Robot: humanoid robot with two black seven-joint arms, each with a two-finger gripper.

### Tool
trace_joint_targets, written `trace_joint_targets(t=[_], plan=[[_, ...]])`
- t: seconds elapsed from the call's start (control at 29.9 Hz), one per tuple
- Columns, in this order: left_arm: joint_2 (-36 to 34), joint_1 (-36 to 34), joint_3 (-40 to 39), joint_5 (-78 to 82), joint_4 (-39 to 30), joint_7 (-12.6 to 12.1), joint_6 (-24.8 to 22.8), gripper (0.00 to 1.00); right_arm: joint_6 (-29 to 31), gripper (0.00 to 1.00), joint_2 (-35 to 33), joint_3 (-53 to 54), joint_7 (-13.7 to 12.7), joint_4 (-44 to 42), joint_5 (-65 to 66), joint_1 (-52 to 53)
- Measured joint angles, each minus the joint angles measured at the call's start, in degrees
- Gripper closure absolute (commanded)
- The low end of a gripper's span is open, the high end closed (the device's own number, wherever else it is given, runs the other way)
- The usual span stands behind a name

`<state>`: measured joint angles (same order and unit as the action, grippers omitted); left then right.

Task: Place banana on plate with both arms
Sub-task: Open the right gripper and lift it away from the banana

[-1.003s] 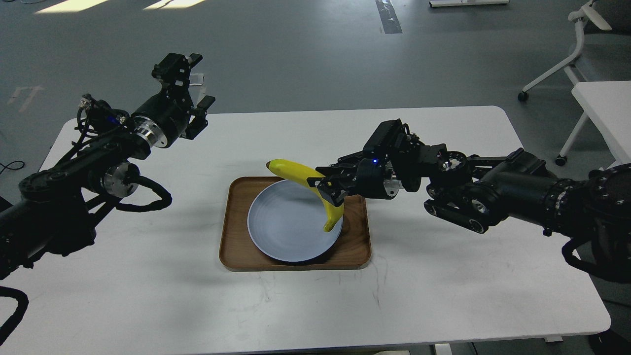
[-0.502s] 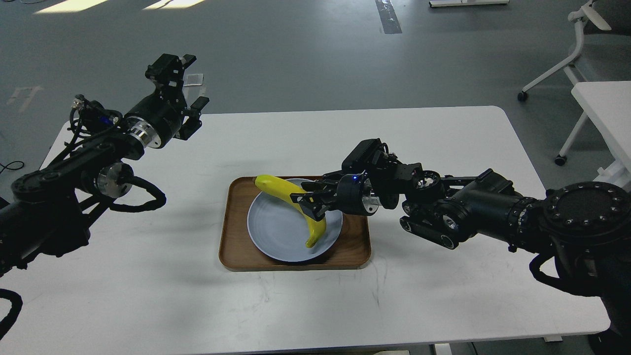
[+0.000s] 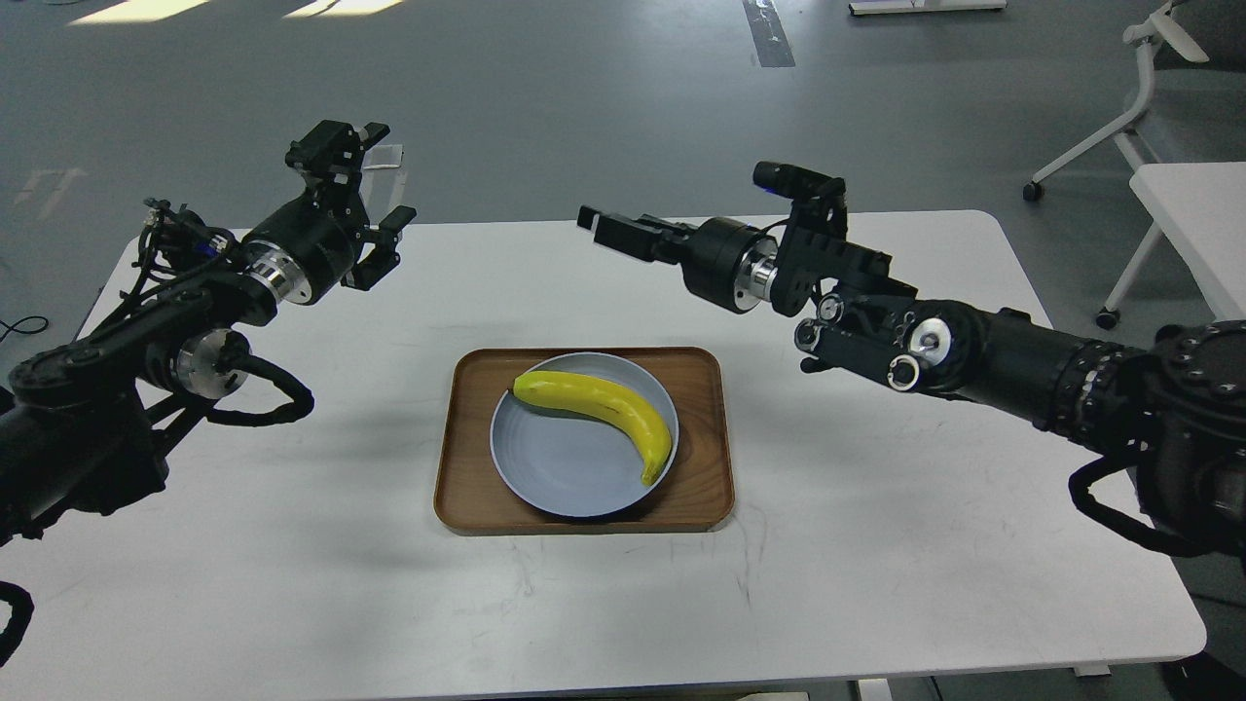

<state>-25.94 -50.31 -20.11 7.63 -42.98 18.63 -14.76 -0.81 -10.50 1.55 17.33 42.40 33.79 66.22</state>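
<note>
Yellow banana (image 3: 604, 410), one, lies on one plate (image 3: 565, 482).

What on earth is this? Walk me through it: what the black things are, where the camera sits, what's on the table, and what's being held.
It is a humanoid robot, seen through the camera in its own head, looking forward and down. The two black jointed limbs are its arms. Each ends in a two-finger gripper: the left gripper at upper left, the right gripper near the middle top. Both hang above a white table.

On the table lies a brown wooden tray. In it sits a pale blue-grey plate, and a yellow banana lies across the plate.

Nothing is held. The left gripper's fingers stand apart; the right one is seen nearly end-on, so I cannot tell.
</note>
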Motion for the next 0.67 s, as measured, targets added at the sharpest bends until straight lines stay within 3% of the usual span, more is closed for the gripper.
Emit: trace_joint_targets(t=[0.13, 0.27, 0.67], plan=[[0.0, 1.19, -1.06, -2.46, 0.0, -0.58, -2.77, 0.02, 6.55, 0.0, -6.01, 12.13, -7.09, 1.33, -22.14, -3.45], [-0.06, 2.19, -1.75, -3.02, 0.05, -0.78, -4.68, 0.02, 10.68, 0.0, -10.8, 20.88, -11.71, 1.79, -29.38, -8.91], [-0.24, 7.22, -5.28, -3.45, -3.14, -0.8, -4.28, 0.02, 12.37, 0.0, -12.32, 27.16, -12.07, 2.89, -30.01, -14.25]])
